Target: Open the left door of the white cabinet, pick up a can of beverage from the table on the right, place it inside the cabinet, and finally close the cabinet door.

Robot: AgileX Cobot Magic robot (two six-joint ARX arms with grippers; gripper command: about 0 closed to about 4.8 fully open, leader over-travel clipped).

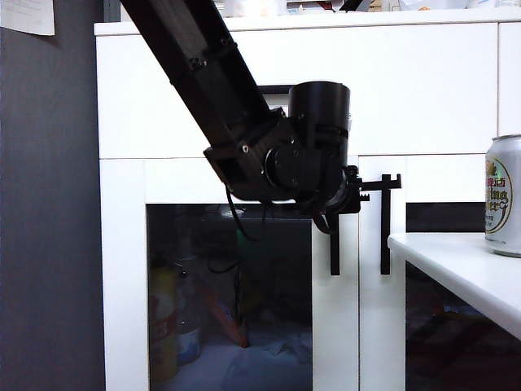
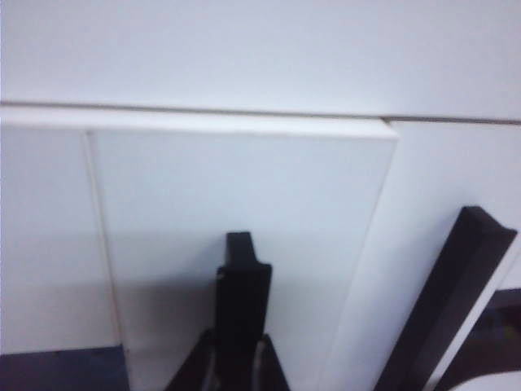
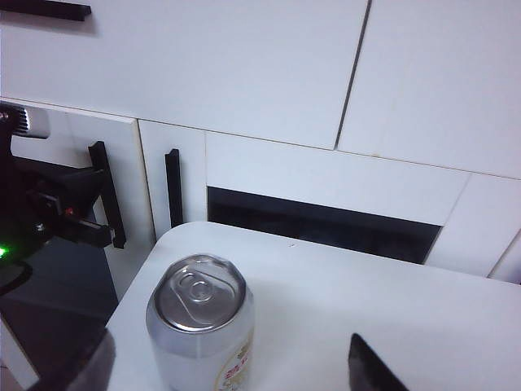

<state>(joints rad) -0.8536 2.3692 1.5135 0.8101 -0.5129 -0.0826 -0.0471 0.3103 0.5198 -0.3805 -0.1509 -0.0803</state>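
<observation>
Nearest, the right gripper (image 3: 232,371) hangs just short of the can (image 3: 201,326) on the table (image 3: 391,301), jaws spread wide, touching nothing. Farther left, the left gripper (image 1: 352,194) has its jaws pressed together on the handle (image 1: 334,244) of the left door (image 1: 122,269), slightly ajar from the cabinet (image 1: 407,90).

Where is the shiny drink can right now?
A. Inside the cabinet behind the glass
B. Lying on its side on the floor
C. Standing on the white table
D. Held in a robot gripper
C. The can of beverage stands upright on the table, with the right gripper open short of it, not gripping, while the left gripper is shut on the left door's handle.
</observation>
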